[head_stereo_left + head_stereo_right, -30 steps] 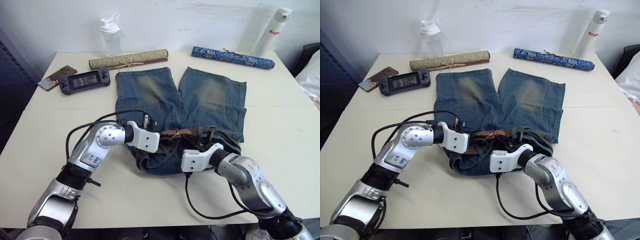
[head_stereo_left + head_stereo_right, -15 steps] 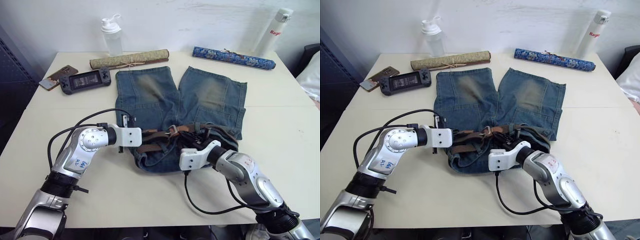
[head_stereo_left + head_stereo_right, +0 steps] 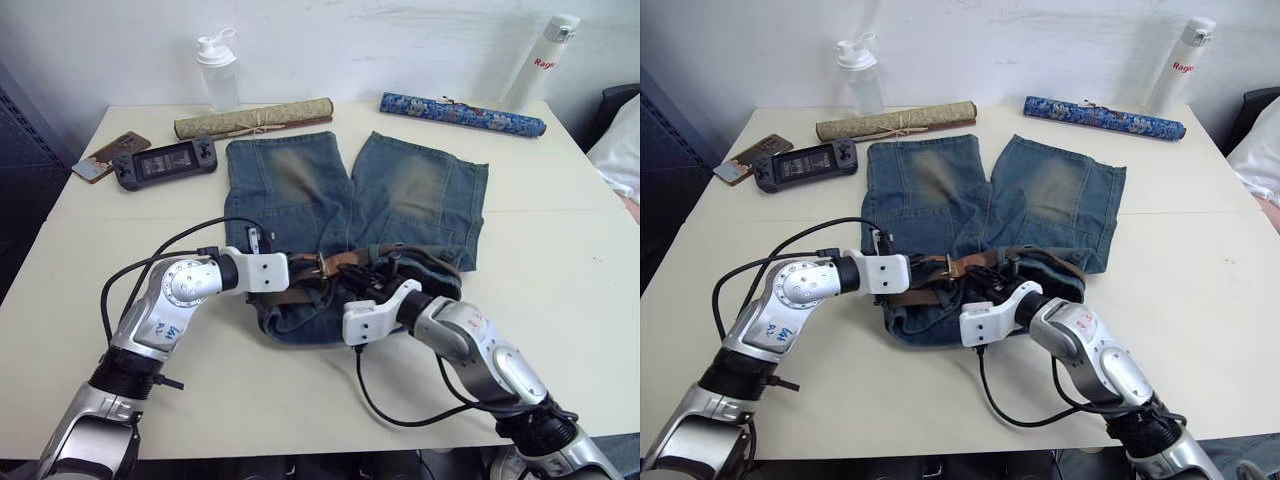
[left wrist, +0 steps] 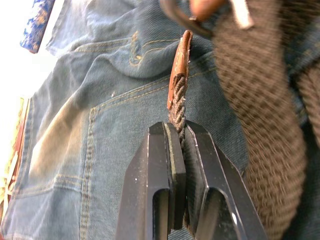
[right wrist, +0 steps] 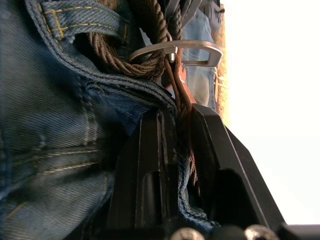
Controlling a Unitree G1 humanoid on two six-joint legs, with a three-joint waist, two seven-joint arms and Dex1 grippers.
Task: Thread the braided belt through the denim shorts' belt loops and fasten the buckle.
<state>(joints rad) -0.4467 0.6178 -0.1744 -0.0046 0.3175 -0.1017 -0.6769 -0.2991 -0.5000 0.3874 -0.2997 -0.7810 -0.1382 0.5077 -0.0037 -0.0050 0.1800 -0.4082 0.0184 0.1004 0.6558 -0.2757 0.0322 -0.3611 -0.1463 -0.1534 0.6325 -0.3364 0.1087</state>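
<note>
Left pincer (image 4: pixel 181 135) rightward, belt (image 4: pixel 176 102) between fingers.

The denim shorts (image 3: pixel 355 205) lie flat on the tabletop (image 3: pixel 560 250), faded blue with yellowish-brown worn patches on both legs, legs pointing away from the robot and the waistband bunched at the near end. The braided belt (image 3: pixel 305 282), olive-brown and woven, runs across that waistband. Its tan leather tip (image 4: pixel 179 67) stands edge-on above the denim. The buckle (image 5: pixel 182 51), a silver frame with a prong, sits between the two grippers, with braid passing under a belt loop (image 5: pixel 82 22) on the waistband.
</note>
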